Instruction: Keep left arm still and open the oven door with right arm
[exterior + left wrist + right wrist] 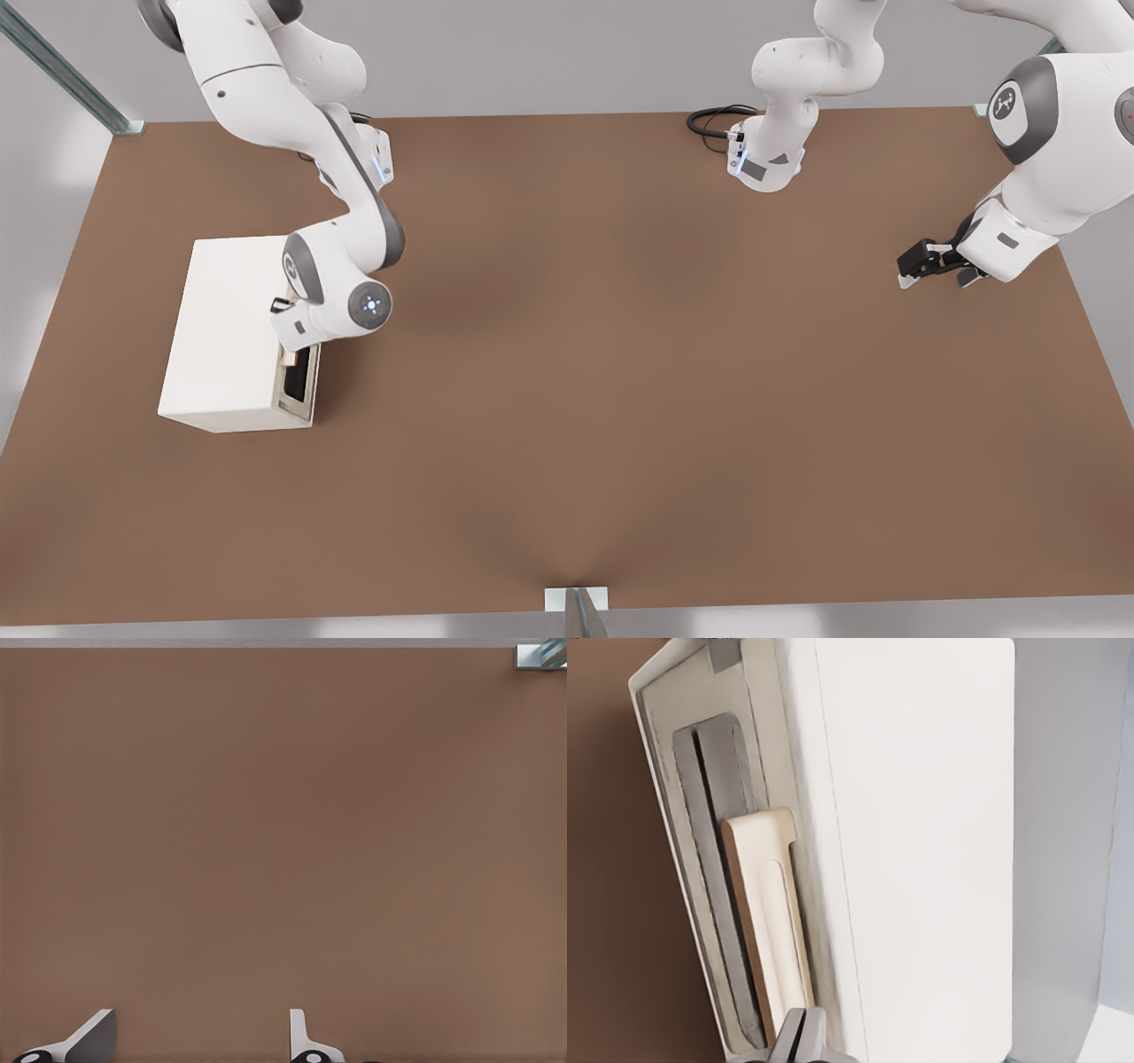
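The gripper [799, 1038] sat at the end of the pale bar handle [769, 921], its fingers pressed together with no gap; the right arm [341, 266] reached down over the oven's top edge. The oven door [299, 383] faced the front view's right on the cream-white oven [226, 337], near the left side of the brown desk [620, 372].

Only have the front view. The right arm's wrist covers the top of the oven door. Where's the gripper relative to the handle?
Observer: In the right wrist view the gripper sits at one end of the pale bar handle. I can't tell whether it is actually gripping it.
Operator: Door cracked open at all?
Observer: It doesn't look like it. In the right wrist view the oven door lies flush against the white box, and no gap shows along their shared edge.
Operator: How does the handle run?
Observer: Lengthwise along the door, beside the dark window, on the side nearer the box.
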Tool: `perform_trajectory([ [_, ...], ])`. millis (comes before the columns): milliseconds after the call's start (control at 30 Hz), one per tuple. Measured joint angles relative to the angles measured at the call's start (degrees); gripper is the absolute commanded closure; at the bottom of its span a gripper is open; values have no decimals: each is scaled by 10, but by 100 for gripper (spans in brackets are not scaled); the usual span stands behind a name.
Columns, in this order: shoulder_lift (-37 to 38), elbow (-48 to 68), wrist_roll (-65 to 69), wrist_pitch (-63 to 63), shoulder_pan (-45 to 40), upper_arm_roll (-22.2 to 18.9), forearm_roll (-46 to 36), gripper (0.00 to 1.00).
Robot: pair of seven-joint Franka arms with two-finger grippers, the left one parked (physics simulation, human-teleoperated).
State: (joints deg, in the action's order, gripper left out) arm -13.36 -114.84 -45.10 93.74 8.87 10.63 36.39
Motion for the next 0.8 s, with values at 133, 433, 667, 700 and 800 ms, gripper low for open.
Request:
perform_trajectory([
  [133,-3,0,-17,10,-1,0,5,96],
  [433,-14,-1,-42,18,-10,0,17,96],
  [667,-22,7,-58,15,-10,20,9,96],
  [700,-30,33,-63,9,-9,45,-5,96],
  [800,-113,203,-93,-43,-1,151,-68,52],
])
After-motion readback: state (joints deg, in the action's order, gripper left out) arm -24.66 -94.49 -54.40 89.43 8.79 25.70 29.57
